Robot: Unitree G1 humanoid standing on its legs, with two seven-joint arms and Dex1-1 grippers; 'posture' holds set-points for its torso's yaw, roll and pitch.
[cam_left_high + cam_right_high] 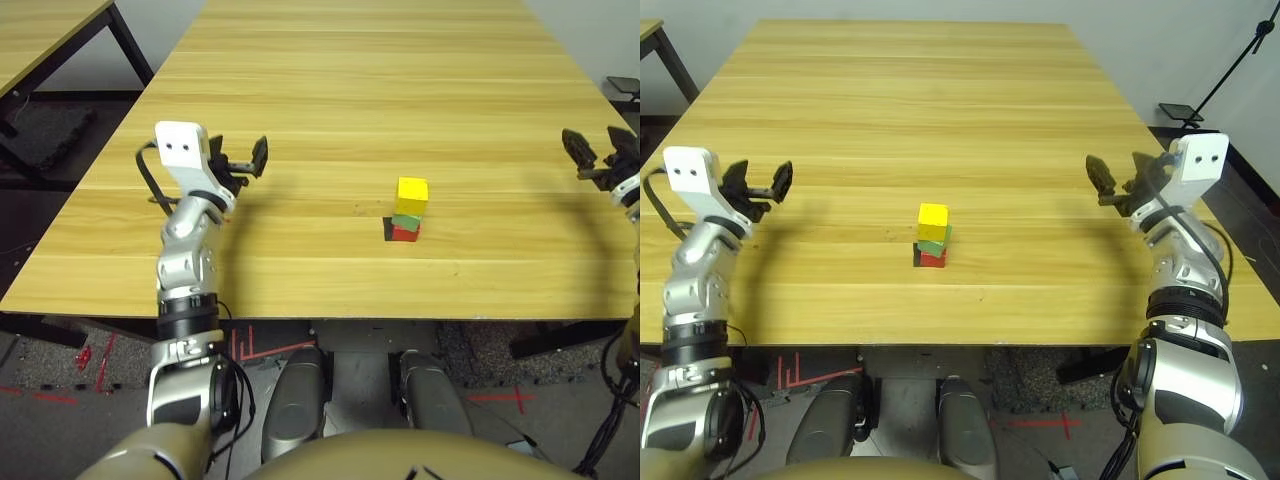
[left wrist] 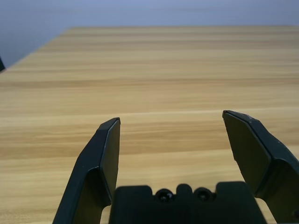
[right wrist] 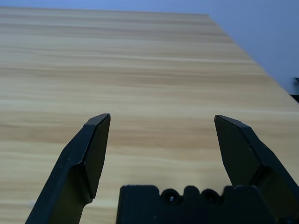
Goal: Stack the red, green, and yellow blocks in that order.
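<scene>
Near the table's front edge, midway across, stands a small tower: the red block at the bottom, the green block on it, the yellow block on top, turned slightly askew. My left gripper hovers open over the table's left part, far from the tower, nothing between its fingers. My right gripper is open too, over the right part of the table, equally far off, its fingers empty.
The wooden table stretches wide and bare behind the tower. A black patch lies under the tower's left side. Another table corner shows at far left. A stand's black base sits on the floor at right.
</scene>
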